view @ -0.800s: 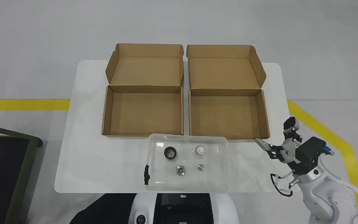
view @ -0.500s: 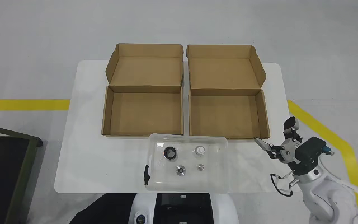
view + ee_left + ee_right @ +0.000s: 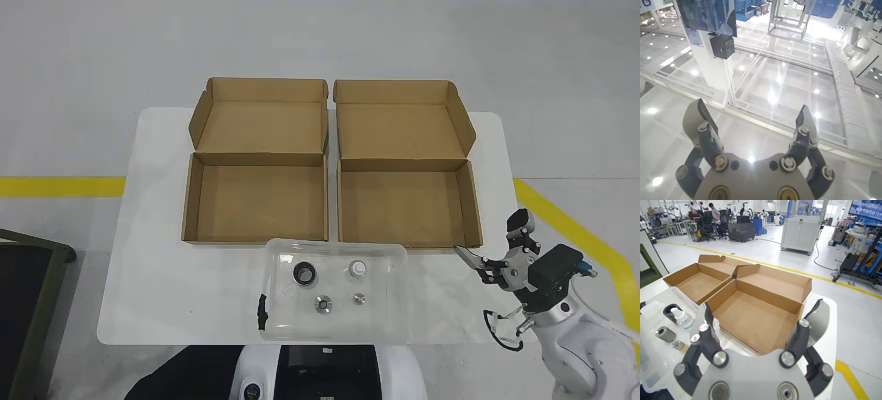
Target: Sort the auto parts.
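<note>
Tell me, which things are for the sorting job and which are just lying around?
For the job: clear tray, black ring, small white bottle, metal cylinder, small metal cap, left cardboard box, right cardboard box.
Just around: yellow floor line, green frame beside the table, office chairs behind.

Clear bin [image 3: 385,312] sits on table [image 3: 150,260] at its front edge, approx. centre. Just behind bin, 2 open cardboard boxes side by side: left box [image 3: 255,203] behind bin's left half and reaching out past it, right box [image 3: 404,208] likewise behind its right half, both lids folded back away from bin. In bin: large sleeve [image 3: 304,271] rear-left, spray bottle [image 3: 355,268] rear, right of centre; bushing [image 3: 322,303] front-centre, small cap [image 3: 357,298] just right of it.
</note>
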Available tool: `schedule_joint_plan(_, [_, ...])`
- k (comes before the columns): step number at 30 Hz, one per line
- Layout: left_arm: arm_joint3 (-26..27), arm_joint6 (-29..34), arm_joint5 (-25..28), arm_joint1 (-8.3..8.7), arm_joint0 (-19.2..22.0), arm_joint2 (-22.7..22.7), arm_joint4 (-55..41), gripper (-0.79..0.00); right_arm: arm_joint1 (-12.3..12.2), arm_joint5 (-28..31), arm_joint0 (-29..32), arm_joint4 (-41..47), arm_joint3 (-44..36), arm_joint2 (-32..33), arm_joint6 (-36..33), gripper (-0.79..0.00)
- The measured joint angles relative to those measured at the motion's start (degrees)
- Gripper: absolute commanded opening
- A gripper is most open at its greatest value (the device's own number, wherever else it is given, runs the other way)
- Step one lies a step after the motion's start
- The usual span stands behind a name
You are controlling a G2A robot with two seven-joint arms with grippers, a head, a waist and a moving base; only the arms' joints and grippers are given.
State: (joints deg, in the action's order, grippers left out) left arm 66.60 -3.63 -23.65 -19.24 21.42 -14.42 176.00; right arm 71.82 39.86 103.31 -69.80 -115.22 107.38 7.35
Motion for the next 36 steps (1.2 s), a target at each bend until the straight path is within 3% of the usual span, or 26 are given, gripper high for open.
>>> schedule_joint_plan(5, [0.0, 0.0, 0.0, 0.0, 0.0, 0.0, 0.0, 0.0, 0.0, 0.2, -0.2, 0.0, -0.1, -0.3, -0.4, 0.0])
schedule_joint_plan(11, [0.0, 0.0, 0.0, 0.0, 0.0, 0.0, 0.0, 0.0, -0.7, 5.9, -2.2, -0.1, -0.6, -3.0, -5.5, 0.0])
schedule_joint_plan(20, [0.0, 0.0, 0.0, 0.0, 0.0, 0.0, 0.0, 0.0, -1.6, 13.1, -7.4, -0.1, -1.0, -11.0, -14.9, 0.0])
schedule_joint_plan(36, [0.0, 0.0, 0.0, 0.0, 0.0, 0.0, 0.0, 0.0, -2.7, 17.9, -14.1, -6.2, -1.4, -24.1, -24.0, 0.0])
